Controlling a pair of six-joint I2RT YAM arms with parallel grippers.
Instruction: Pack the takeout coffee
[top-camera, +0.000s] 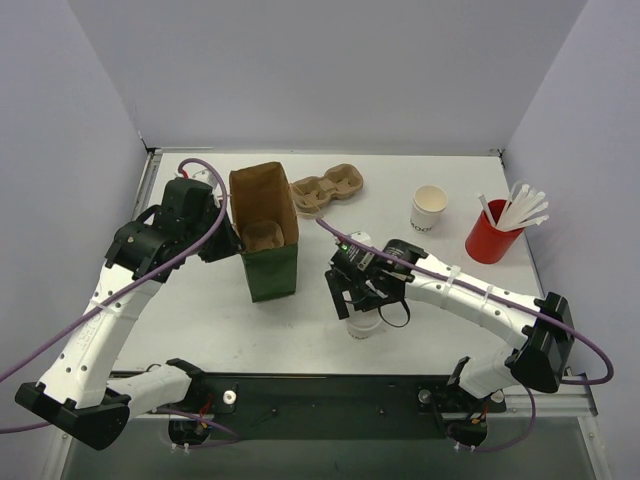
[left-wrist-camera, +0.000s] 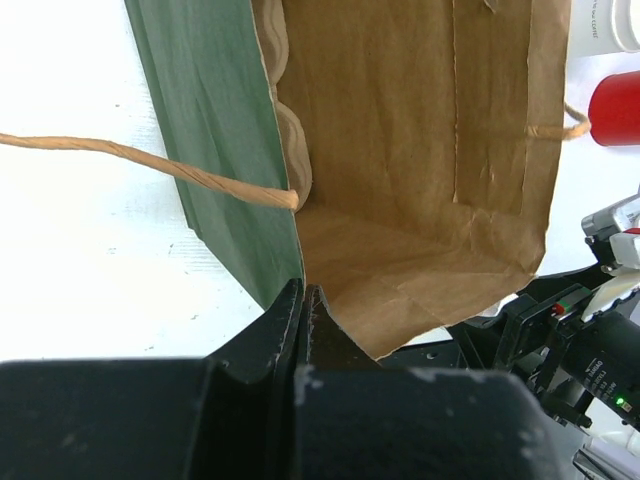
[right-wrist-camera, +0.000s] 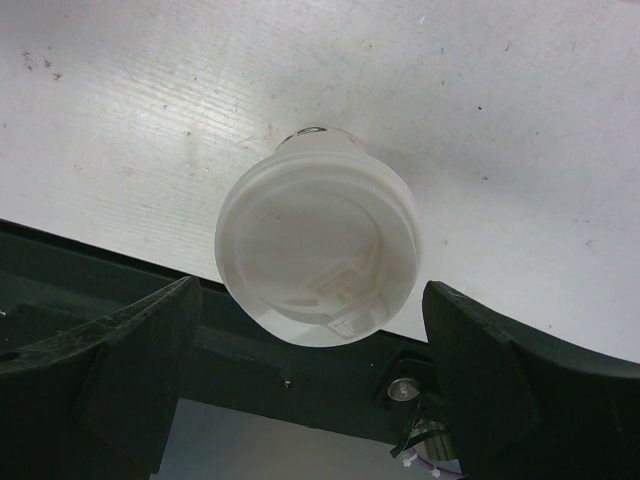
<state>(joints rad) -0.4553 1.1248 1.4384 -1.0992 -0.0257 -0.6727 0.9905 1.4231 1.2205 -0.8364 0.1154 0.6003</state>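
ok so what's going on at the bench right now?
It's a coffee-packing run, with the cup not yet picked up. The left hand is pinched shut on the rim of the green paper bag. The right hand is open, with its fingers either side of the lidded white takeout cup but not touching it. That cup stands on the table near the front edge. A cardboard cup carrier, an open white cup and a red cup of straws sit further back.
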